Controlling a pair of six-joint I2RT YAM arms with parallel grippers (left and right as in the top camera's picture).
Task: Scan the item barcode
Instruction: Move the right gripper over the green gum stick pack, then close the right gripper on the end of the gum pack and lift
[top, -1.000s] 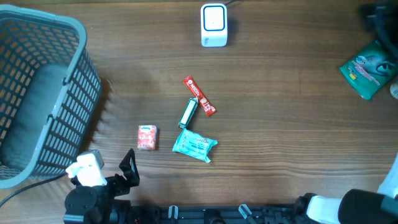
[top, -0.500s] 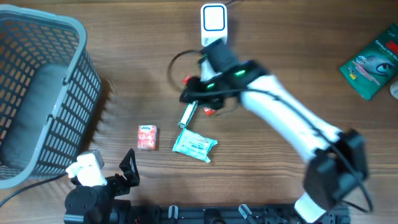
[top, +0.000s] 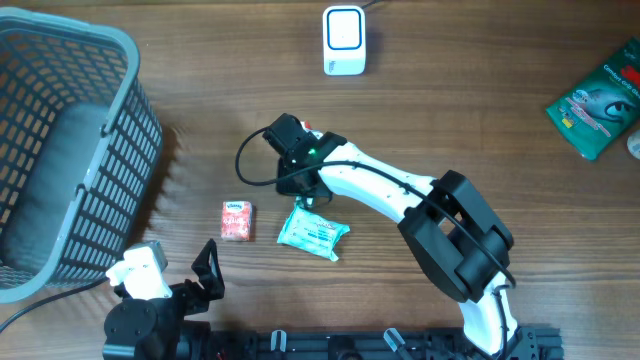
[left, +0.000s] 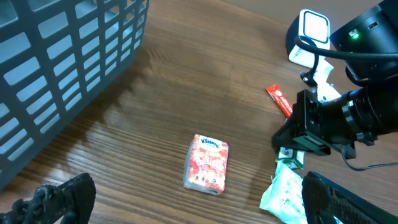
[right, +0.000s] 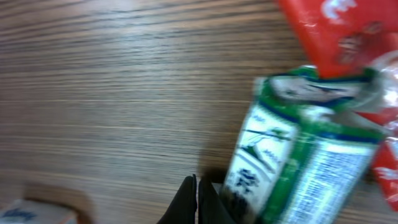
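Green-and-white stick packet (right: 298, 155) lies on the wooden bench (top: 480, 120), its top end against the red sachet (right: 329, 25); the right wrist view shows this best, since overhead the arm covers it. Grey basket (top: 70, 35) at nine o'clock shows just its own floor. Right tool (right: 197, 186) is pinched shut, empty, just beside the packet; left tool (left: 197, 179) gapes wide, holding nothing

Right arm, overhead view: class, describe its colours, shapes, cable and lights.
The right arm has white tubular links joined by bulky black joint housings. A thin black cable loops beside its black wrist, where a small green light glows.
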